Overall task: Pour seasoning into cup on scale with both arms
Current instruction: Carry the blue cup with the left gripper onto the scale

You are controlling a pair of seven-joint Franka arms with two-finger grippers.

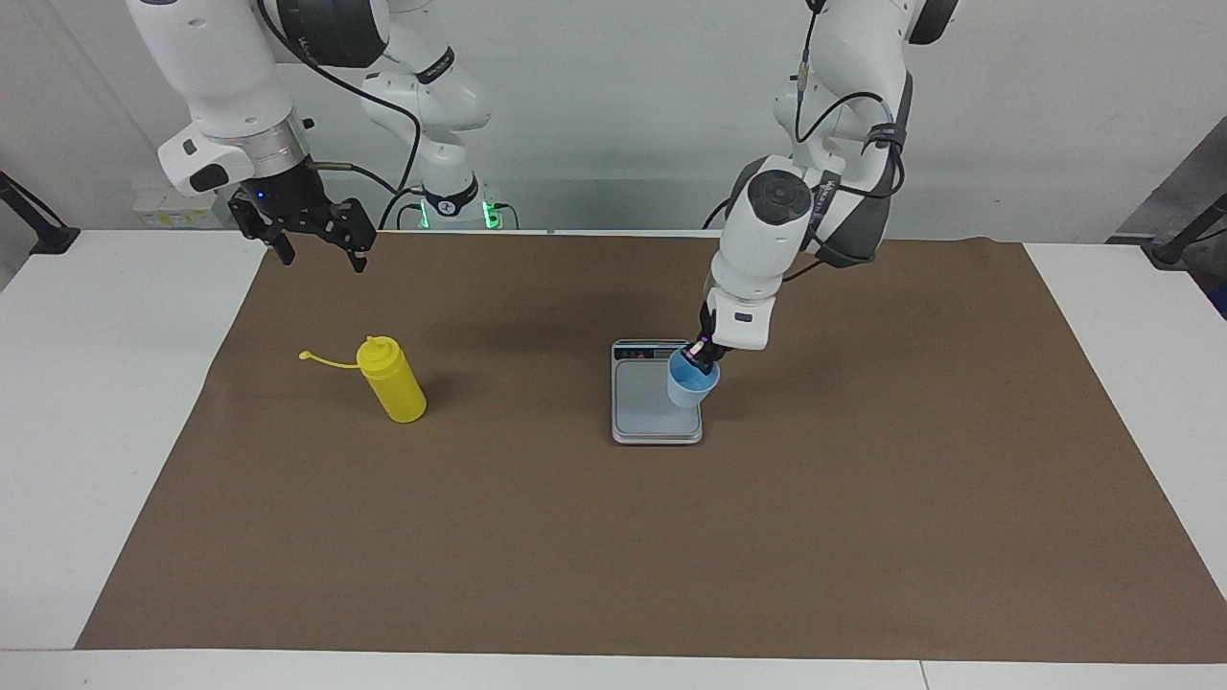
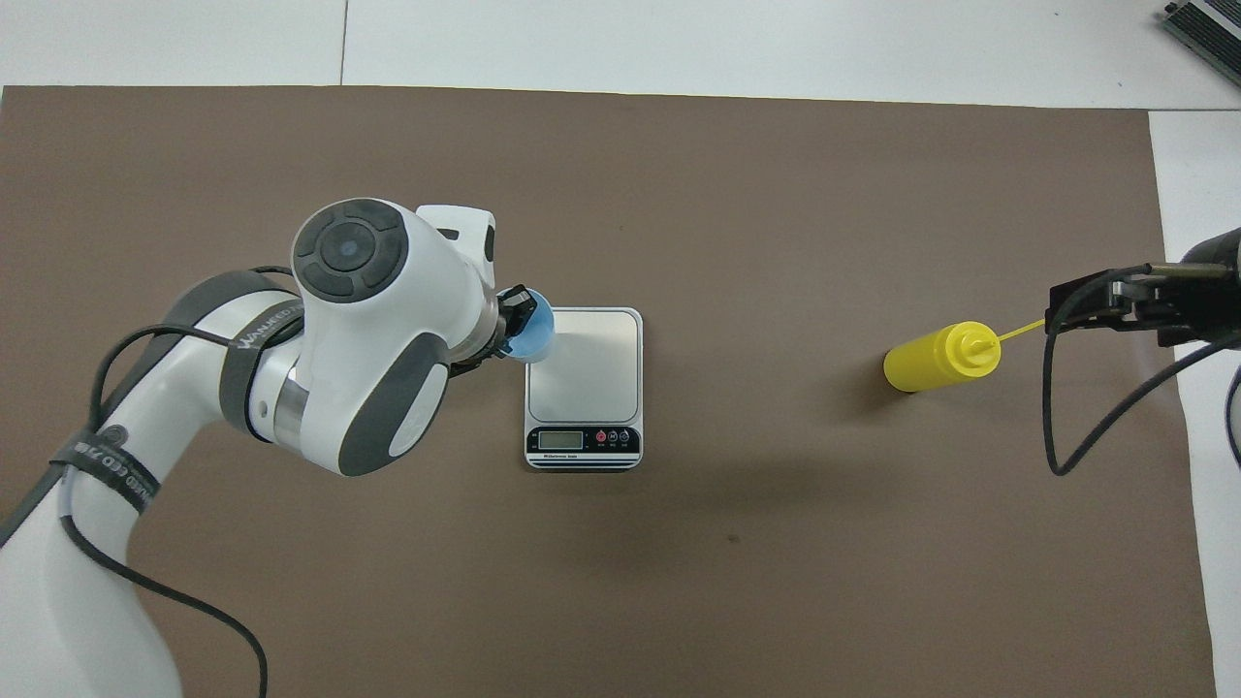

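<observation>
The light-blue cup (image 1: 691, 380) is hanging tilted over the edge of the scale (image 1: 644, 402) that faces the left arm's end of the table, its rim pinched by the left gripper (image 1: 704, 356). One finger is sitting inside the cup's mouth and the other outside the wall, so the jaws are closed to little more than the wall's thickness. Whether the cup's base is touching the weighing plate cannot be told from either view. From overhead, the cup (image 2: 534, 330) is showing just past the left arm's wrist, overlapping the corner of the scale (image 2: 591, 368) farther from the robots, and the left gripper (image 2: 516, 312) is mostly hidden beneath the white wrist housing.

The scale is lying flat near the middle of the brown mat (image 1: 863, 537), its dark display strip (image 2: 583, 440) running along the short edge nearer to the robots.

The yellow bottle (image 1: 391, 379) is standing upright on the mat well apart from the scale, toward the right arm's end of the table. Its small cap (image 1: 305, 356) is trailing on a thin tether away from the scale.

The right gripper (image 1: 318, 251) is waiting in the air over the mat, at the right arm's end of the table, its two fingers spread wide and holding nothing. In the overhead view, the right gripper (image 2: 1096, 302) is hovering just past the bottle's (image 2: 938, 357) nozzle, clear of it.
</observation>
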